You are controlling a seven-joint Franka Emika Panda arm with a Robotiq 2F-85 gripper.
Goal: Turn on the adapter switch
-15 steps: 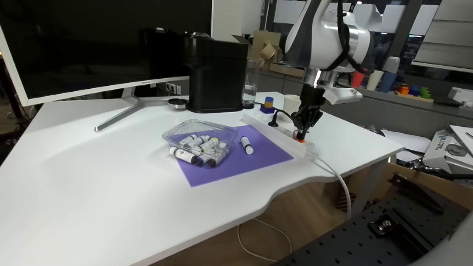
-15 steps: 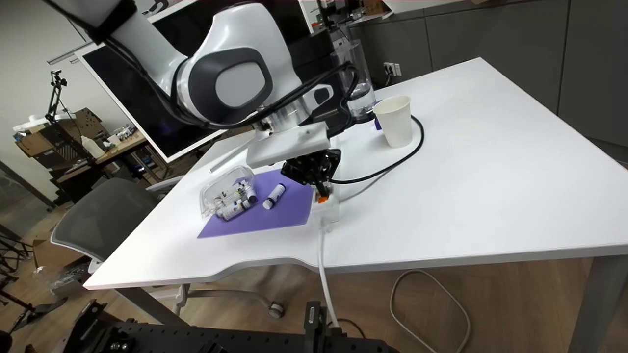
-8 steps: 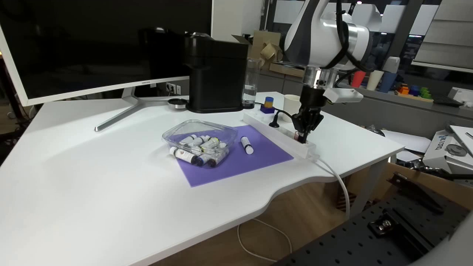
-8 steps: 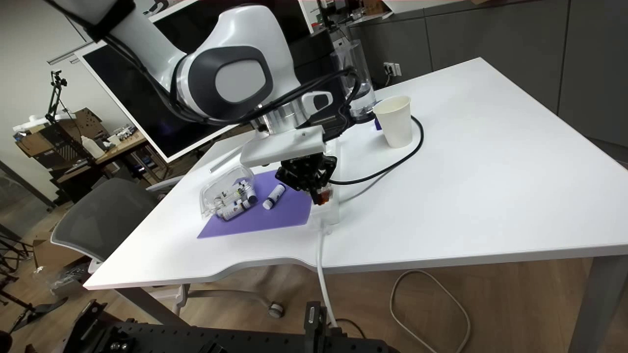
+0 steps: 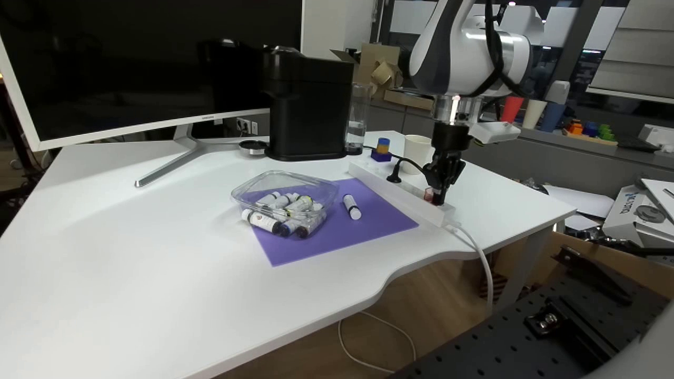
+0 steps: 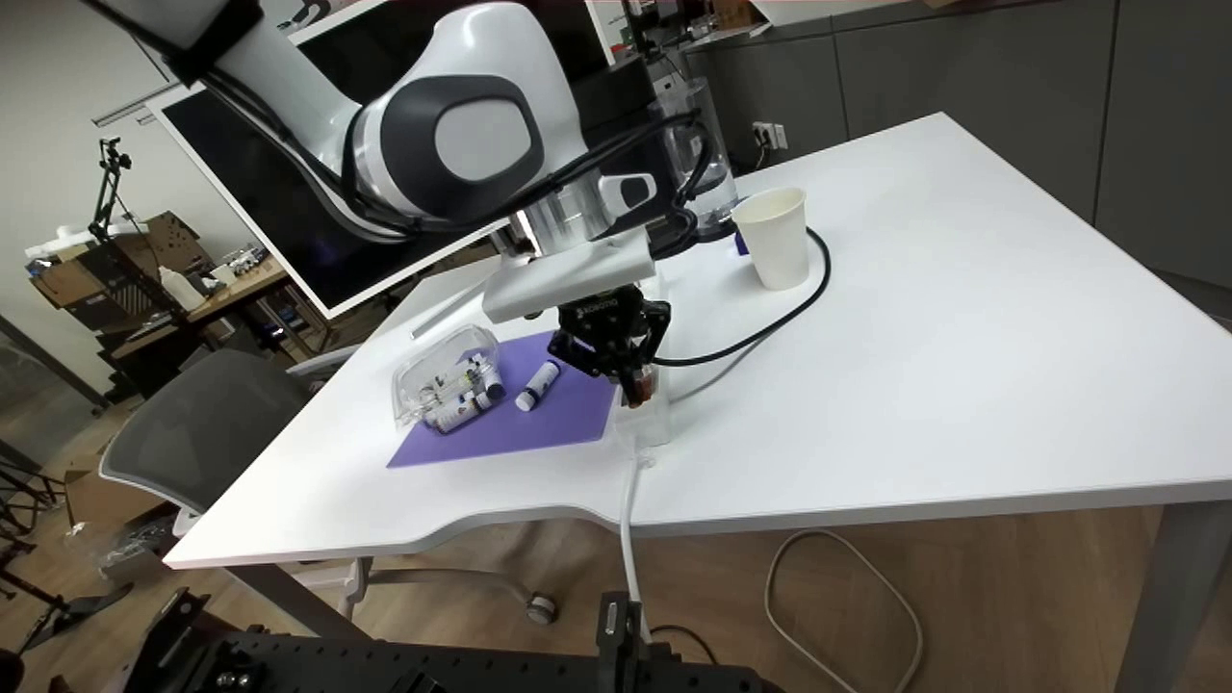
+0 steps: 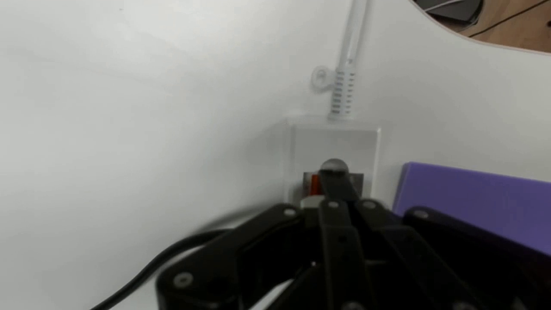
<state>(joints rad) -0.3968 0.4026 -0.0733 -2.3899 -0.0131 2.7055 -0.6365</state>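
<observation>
The adapter (image 5: 405, 202) is a long white power strip on the table. Its near end also shows in an exterior view (image 6: 651, 425) and in the wrist view (image 7: 335, 144), with the white cable leaving it. The red switch (image 7: 315, 184) is a dull red strip in the wrist view, partly covered by my fingers. It shows as a small dark red patch in both exterior views (image 5: 428, 195) (image 6: 643, 387). My gripper (image 7: 335, 172) points down, shut and empty, its fingertips at the switch. Whether they press it or only touch it cannot be told.
A black plug (image 5: 394, 175) with its cable sits in the strip. A white paper cup (image 6: 774, 241) stands beside the strip. A purple mat (image 5: 347, 231) bears a clear box (image 5: 284, 184) of small tubes and a loose white tube (image 5: 352, 207).
The bright orange seen at the switch one second ago is now dull dark red. The gripper tilted and shifted slightly, and the strip's cable end slid slightly along with it.
</observation>
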